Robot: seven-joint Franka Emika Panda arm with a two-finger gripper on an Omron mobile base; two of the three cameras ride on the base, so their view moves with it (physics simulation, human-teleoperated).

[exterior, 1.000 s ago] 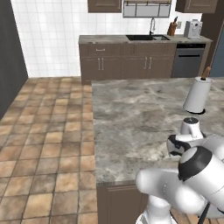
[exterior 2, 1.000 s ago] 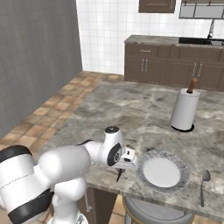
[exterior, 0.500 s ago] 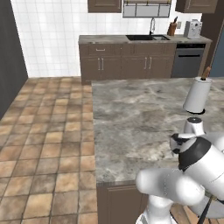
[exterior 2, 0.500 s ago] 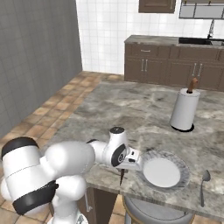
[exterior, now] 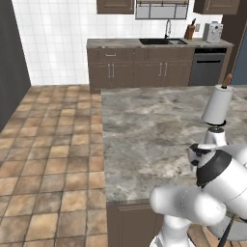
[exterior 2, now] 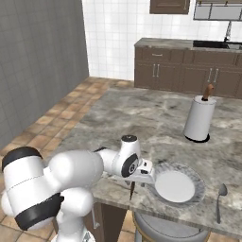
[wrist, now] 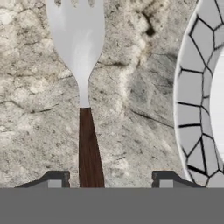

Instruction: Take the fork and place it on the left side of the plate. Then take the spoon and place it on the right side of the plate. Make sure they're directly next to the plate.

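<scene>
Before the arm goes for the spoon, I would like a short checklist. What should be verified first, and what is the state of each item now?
1. Fork lies flat on the counter: ok.
2. Fork is on the plate's left side, alongside its rim with a small gap: ok.
3. Fingers stand apart on both sides of the fork handle, not pinching it: ok.
4. Gripper is lifted clear of the fork: cannot tell.
5. Spoon lies on the counter to the right of the plate, not yet directly next to it: not ok.
6. Paper towel holder stands behind the plate, away from the spoon: ok.
</scene>
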